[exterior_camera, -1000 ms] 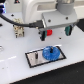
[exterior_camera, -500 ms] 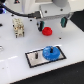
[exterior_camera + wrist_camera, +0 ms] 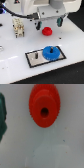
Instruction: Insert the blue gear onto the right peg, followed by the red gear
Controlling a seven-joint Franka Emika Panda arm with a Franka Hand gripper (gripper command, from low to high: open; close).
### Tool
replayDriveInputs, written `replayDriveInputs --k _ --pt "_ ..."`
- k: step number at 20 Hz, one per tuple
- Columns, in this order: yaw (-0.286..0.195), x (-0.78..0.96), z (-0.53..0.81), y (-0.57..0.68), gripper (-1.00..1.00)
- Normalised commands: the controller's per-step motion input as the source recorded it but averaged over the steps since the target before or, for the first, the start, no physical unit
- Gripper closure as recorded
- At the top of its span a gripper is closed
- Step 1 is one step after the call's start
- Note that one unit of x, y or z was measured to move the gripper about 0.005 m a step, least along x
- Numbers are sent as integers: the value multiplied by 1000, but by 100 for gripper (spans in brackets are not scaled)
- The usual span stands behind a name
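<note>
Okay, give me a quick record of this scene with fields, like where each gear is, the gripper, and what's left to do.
blue gear: on the grey plate, at its end toward the exterior view's right, over the right peg
red gear: on the white table, apart from the plate
gripper: open, above the red gear, holding nothing
other peg: bare
remaining: red gear not yet grasped
</note>
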Motion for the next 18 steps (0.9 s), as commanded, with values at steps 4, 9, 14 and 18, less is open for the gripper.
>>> replayDriveInputs --k 4,9,14,18 --pt "0 -200 -341 69 -100" --pt "0 -195 -334 117 -100" --pt "0 -239 -292 79 -100" --pt "0 -223 -144 72 100"
